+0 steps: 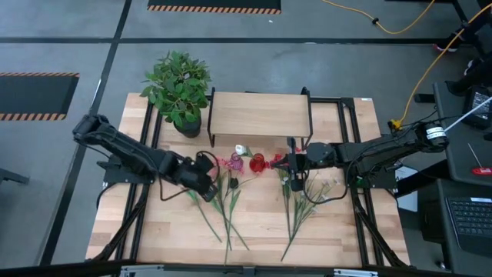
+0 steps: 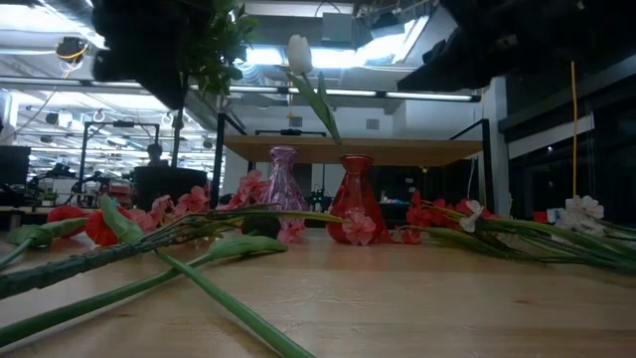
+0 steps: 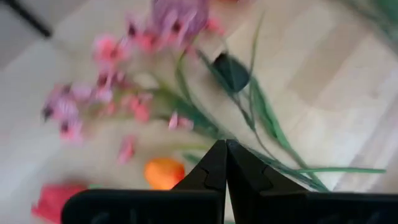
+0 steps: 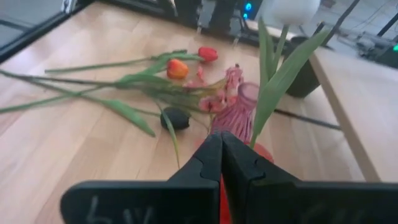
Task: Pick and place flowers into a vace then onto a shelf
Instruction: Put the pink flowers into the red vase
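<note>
Two glass vases stand in front of the shelf (image 1: 260, 115): a purple one (image 1: 235, 163) and a red one (image 1: 257, 163). A white tulip (image 2: 299, 52) stands tilted in the red vase (image 2: 355, 199), its stem down the neck. Loose flowers lie on the tabletop in two bunches, left (image 1: 219, 211) and right (image 1: 300, 204). My left gripper (image 1: 211, 178) hovers shut above the left bunch, over an orange bloom (image 3: 165, 171). My right gripper (image 4: 221, 135) is shut just to the right of the red vase, beside the tulip's leaves (image 4: 273, 87). My right gripper is shut next to the tulip's lower stem, which drops out of sight behind one finger (image 4: 239, 162). I cannot tell whether it touches the stem or the vase.
A leafy plant in a black pot (image 1: 178, 85) stands at the shelf's left end. Black frame rails (image 1: 150, 154) run along both sides of the tabletop. A small dark lump (image 4: 177, 118) lies among the left bunch's stems.
</note>
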Robot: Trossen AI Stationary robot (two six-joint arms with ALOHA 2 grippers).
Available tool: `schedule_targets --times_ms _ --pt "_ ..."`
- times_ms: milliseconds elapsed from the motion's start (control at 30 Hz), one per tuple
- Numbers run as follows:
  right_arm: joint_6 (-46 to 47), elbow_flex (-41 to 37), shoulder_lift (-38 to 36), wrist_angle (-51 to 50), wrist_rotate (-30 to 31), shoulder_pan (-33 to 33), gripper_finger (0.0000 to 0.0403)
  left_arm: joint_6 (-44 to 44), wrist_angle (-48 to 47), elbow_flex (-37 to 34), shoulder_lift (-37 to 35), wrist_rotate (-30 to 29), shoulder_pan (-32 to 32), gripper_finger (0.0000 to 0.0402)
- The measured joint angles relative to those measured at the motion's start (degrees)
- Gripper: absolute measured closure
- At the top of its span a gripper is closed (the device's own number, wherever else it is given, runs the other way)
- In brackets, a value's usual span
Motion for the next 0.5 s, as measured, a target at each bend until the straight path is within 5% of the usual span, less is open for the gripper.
schedule_targets --times_ms 500 --pt "0.17 -0.23 -0.02 -1.84 0.00 0.00 0.0389 -16.71 -1.07 4.60 13.80 2.58 -1.09 0.0400"
